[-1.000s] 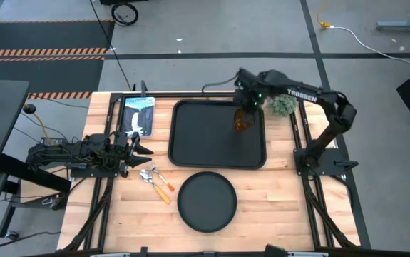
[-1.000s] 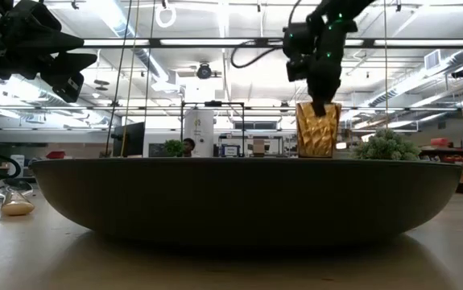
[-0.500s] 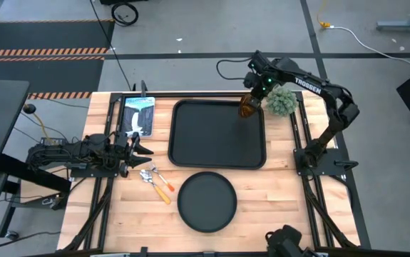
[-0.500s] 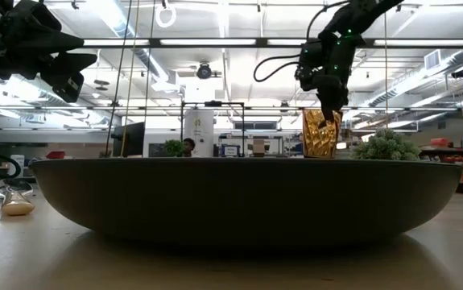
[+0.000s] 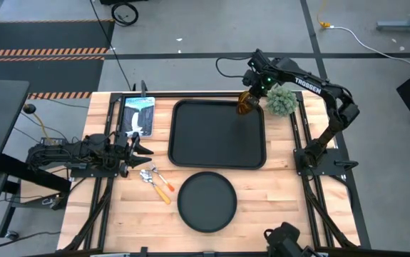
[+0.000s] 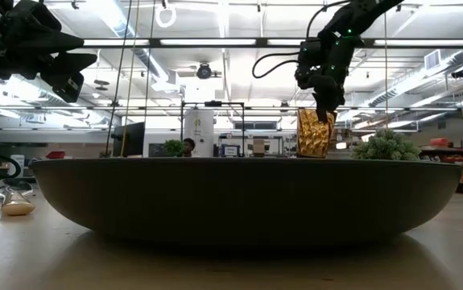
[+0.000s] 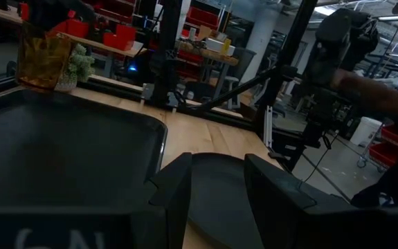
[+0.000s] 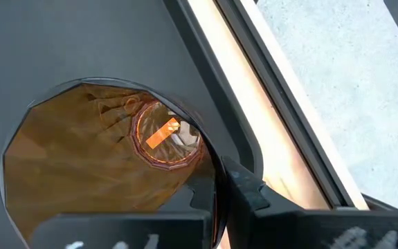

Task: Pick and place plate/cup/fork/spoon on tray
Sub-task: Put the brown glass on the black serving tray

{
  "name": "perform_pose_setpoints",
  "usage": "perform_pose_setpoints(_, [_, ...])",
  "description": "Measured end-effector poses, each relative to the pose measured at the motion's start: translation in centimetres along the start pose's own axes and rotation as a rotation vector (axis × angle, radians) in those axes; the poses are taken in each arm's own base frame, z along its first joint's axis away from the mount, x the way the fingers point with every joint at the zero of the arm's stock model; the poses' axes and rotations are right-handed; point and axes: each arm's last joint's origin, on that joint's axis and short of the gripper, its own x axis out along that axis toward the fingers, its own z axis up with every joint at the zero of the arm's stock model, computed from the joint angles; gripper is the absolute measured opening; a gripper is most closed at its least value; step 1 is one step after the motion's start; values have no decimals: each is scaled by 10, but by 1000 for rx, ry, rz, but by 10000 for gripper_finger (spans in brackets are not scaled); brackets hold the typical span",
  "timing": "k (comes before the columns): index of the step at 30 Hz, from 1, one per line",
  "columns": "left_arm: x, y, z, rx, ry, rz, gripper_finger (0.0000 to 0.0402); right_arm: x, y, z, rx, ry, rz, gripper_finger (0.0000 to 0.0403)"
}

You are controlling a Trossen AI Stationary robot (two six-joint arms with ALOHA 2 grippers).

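Observation:
My right gripper is shut on the amber cup at the tray's far right corner. In the low view the cup stands slightly tilted, its base hidden behind the plate. The black plate lies on the table, nearer than the tray. The fork and spoon lie side by side to the left of the plate. My left gripper waits open, to the left of the tray. My right gripper holds the cup by its rim, one finger inside the cup and one outside. The fingers come from above, pointing down. The cup hangs a little tilted over the tray's corner; whether its base touches the tray, I cannot tell.
A small green plant stands just to the right of the cup, beside the tray. A blue-and-white packet lies at the far left. A person is at the table's near edge.
My right gripper has carried the cup from over the tray's far right part toward the far edge, up to the tray's far right corner, and the cup has tipped a little. A person has appeared at the table's near edge.

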Motion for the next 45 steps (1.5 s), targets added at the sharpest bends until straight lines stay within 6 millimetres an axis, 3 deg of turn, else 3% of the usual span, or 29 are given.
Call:
perform_pose_setpoints(16, [0,0,0,0,0,0,142,-1,-11,2,24,-47,-25,18])
perform_pose_setpoints(20, [0,0,0,0,0,0,142,2,-18,-4,52,-27,-16,18])
perform_pose_setpoints(30, [0,0,0,0,0,0,142,30,-25,-31,99,71,-3,18])
perform_pose_setpoints(45, [0,0,0,0,0,0,142,38,-32,-43,125,110,1,18])
